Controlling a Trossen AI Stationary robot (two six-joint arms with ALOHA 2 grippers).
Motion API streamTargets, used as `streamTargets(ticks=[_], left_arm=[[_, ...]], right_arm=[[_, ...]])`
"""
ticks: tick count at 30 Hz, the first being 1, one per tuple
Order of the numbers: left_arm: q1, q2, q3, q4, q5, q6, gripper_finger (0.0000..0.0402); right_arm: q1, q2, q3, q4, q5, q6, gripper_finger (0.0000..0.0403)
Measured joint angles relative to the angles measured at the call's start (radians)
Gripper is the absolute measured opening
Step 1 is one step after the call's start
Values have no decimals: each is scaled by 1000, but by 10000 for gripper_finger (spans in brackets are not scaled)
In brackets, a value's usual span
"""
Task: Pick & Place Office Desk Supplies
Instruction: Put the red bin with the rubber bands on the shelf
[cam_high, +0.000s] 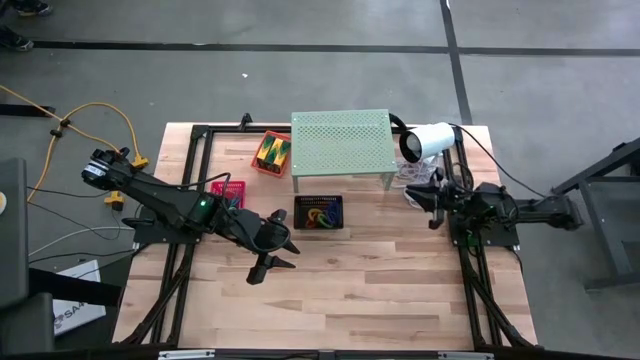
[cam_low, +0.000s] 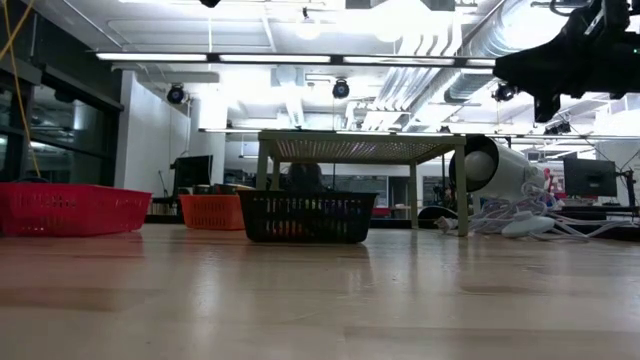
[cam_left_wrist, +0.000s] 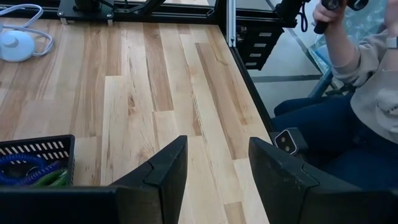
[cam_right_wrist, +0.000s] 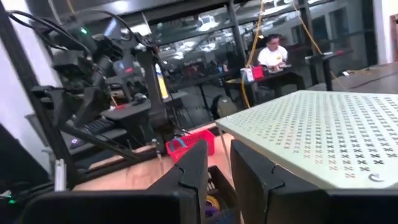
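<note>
A black basket (cam_high: 318, 213) (cam_low: 307, 216) stands mid-table and holds small coloured loops; its corner (cam_left_wrist: 37, 155) shows blue and green loops. An orange basket (cam_high: 271, 153) (cam_low: 212, 210) holds yellow-and-green wedge pieces. A red basket (cam_high: 228, 192) (cam_low: 70, 208) (cam_right_wrist: 186, 144) sits to the left. My left gripper (cam_high: 272, 270) (cam_left_wrist: 217, 163) hovers open over bare wood, just near-left of the black basket. My right gripper (cam_high: 415, 193) (cam_right_wrist: 219, 168) hangs at the table's right, higher than the shelf top, with a narrow gap between its fingers. It points left.
A pale-green perforated shelf (cam_high: 342, 145) (cam_low: 350, 148) (cam_right_wrist: 323, 134) stands at the far middle. A white cylindrical lamp (cam_high: 428, 140) (cam_low: 495, 165) and white cables (cam_low: 520, 222) lie at the far right. A person (cam_left_wrist: 348, 93) sits beyond the table's edge. Bare wood (cam_high: 380, 290) fills the near half.
</note>
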Motion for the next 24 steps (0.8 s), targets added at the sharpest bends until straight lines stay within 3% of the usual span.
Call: streamTargets(ticks=[13, 24], left_arm=[[0, 0, 0, 0, 0, 0, 166], [0, 0, 0, 0, 0, 0, 166]], right_arm=[[0, -37, -32, 20, -99, 5, 58], [-1, -37, -33, -117, -134, 53, 58]])
